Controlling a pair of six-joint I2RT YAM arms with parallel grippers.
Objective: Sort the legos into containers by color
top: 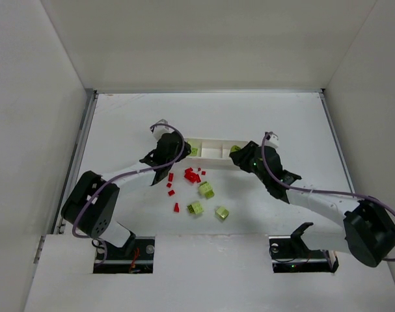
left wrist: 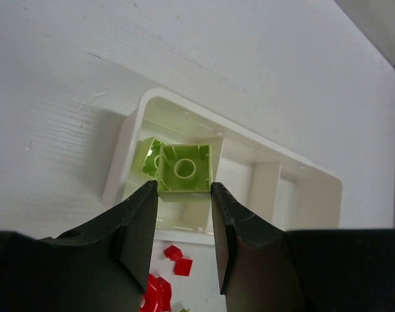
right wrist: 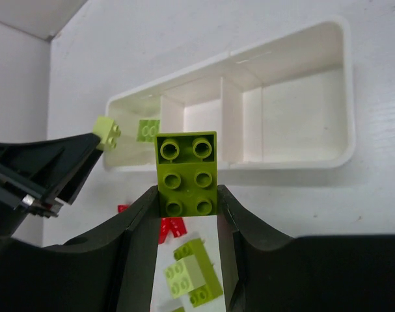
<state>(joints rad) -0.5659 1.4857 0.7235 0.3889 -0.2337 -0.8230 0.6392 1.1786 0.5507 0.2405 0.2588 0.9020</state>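
Note:
The white tray has three compartments. My left gripper is shut on a pale lime brick, underside up, and holds it over the tray's left end compartment, where another lime brick lies. My right gripper is shut on a darker lime six-stud brick just in front of the tray. The middle and right compartments look empty. Small red legos lie scattered in front of the tray.
Three lime blocks lie on the white table nearer the arm bases. A stacked lime block and red pieces lie to the left of my right fingers. White walls enclose the table.

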